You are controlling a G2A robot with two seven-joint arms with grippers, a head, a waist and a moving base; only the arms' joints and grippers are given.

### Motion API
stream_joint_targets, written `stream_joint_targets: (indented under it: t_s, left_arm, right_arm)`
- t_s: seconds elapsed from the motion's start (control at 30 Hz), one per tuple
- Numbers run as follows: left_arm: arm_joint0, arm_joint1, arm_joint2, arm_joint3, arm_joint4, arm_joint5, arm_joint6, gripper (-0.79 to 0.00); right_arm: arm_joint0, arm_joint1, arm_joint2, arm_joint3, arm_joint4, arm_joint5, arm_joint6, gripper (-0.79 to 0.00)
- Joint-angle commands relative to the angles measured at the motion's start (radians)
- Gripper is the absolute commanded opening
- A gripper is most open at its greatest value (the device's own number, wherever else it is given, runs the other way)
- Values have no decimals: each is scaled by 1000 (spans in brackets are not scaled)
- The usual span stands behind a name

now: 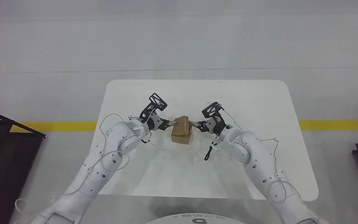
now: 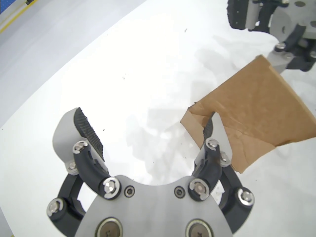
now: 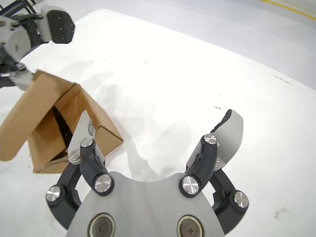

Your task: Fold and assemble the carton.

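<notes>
At the middle of the table (image 1: 251, 112), the carton (image 1: 182, 130) is sitting half-formed between the left gripper (image 2: 147, 117) and the right gripper (image 3: 158, 114), both spread apart with one finger each against it, so any uneven push is, I judge, risking skewing or tipping it.

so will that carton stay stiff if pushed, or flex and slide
Probably light: the carton is small, thin cardboard, so it would likely slide on the smooth table. Its loose flap and open end suggest it would flex rather than stay stiff.
</notes>
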Motion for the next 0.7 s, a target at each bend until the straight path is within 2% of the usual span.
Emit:
stream_joint_targets:
  t_s: [0.0,0.2,0.33,0.67]
  left_arm:
    - [-4,-1,4,2,4,-2,-3,0]
    - [-15,-6,17,8,22,-5,-8,0]
    - [-14,-6,29,-5,75,-8,-4,0]
    - [-22,-13,36,13,66,-11,-12,0]
  right_arm:
    - [-22,5,9,-29,-14,-13,-10,0]
    - [-69,11,50,-68,19,30,-18,0]
    - [-84,15,65,-85,19,18,-29,0]
    - [-142,28,92,-143,-30,-22,-79,0]
